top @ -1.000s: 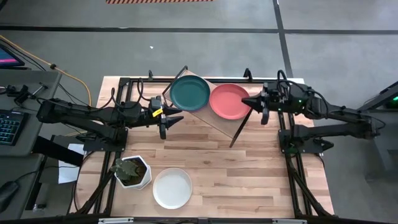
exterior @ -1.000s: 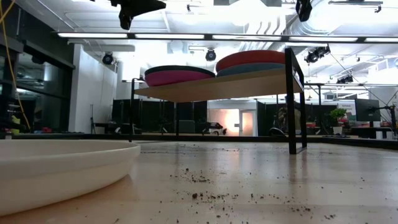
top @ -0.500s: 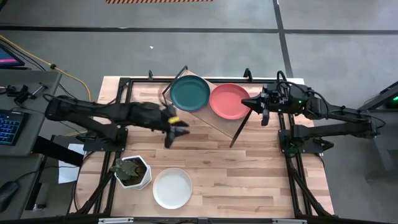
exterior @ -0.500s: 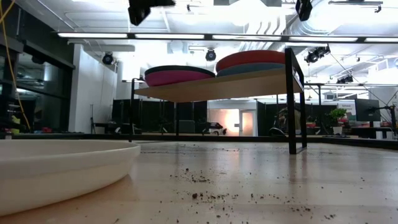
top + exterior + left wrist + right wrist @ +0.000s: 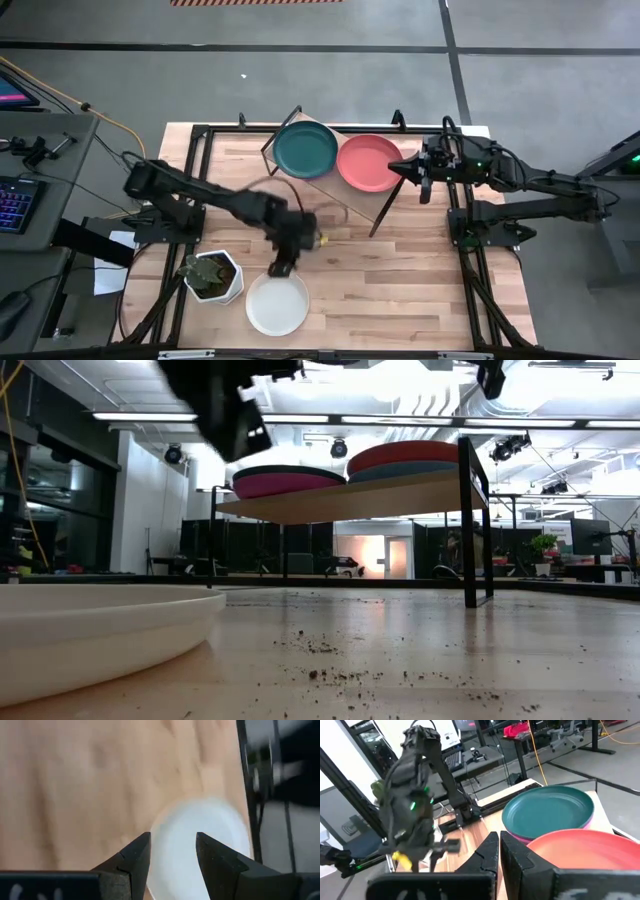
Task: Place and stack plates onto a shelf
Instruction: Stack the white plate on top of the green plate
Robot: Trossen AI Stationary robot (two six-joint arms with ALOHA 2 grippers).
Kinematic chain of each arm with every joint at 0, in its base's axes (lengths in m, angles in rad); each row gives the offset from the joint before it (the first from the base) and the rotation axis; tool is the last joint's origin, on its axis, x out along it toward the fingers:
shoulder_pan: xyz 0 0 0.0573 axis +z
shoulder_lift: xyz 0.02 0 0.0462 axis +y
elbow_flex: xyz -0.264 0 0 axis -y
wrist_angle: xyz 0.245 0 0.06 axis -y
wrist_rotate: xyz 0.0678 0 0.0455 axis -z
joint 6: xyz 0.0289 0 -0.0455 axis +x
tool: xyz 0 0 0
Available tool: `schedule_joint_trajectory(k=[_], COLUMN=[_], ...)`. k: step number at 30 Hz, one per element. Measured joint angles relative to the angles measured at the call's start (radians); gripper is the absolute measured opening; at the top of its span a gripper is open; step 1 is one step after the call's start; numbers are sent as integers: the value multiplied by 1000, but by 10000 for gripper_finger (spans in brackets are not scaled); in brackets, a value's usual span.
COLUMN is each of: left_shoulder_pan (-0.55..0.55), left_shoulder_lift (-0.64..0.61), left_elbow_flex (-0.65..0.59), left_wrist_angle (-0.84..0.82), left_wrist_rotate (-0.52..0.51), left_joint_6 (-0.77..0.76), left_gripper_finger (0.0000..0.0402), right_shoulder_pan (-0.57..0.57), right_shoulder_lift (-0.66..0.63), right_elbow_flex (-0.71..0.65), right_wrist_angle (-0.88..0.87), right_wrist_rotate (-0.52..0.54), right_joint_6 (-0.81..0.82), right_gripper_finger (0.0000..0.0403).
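The shelf [image 5: 340, 192] stands at the table's far middle. It bears a dark green plate [image 5: 305, 150] stacked on a magenta one [image 5: 285, 484], and a coral red plate [image 5: 368, 163] on a blue one [image 5: 415, 471]. A white plate [image 5: 277, 303] lies flat on the tabletop near the front edge. My left gripper [image 5: 281, 268] is open and empty above the white plate's far rim; the plate shows past its fingers in the left wrist view [image 5: 200, 845]. My right gripper [image 5: 398, 168] is shut and empty, by the coral plate's right rim. The dusty pink plate is out of view.
A white hexagonal plant pot [image 5: 213, 275] stands left of the white plate, close to my left arm. Soil crumbs [image 5: 340, 660] lie on the tabletop. The shelf's black legs [image 5: 468, 530] stand between the arms. Black frame rails [image 5: 200, 135] border the table.
My left gripper has swung from beside the shelf's left end toward the table's near edge and somewhat to the right, coming down over the white plate's far rim. Its motion is fast and blurred. The plates have stayed where they were.
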Motion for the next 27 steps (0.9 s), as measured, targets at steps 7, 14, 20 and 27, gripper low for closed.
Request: schedule_joint_trajectory(k=[7, 14, 20, 27], left_shoulder_pan=[-112, -155, -160, -159], left_shoulder_lift=[142, 256, 305, 309], left_elbow_flex=[0, 0, 2, 3], left_wrist_angle=[-28, -22, -19, -19], left_wrist_rotate=[-162, -203, -205, -213], left_joint_6=[230, 272, 238, 214], left_gripper_finger=[147, 147, 147, 110], right_shoulder_pan=[0, 0, 0, 0], right_shoulder_lift=[0, 0, 0, 0], right_elbow_flex=[0, 0, 0, 0], right_wrist_angle=[-37, -41, -49, -60], right_wrist_rotate=[0, 0, 0, 0], right_joint_6=[2, 1, 2, 3], right_gripper_finger=[0, 0, 0, 0])
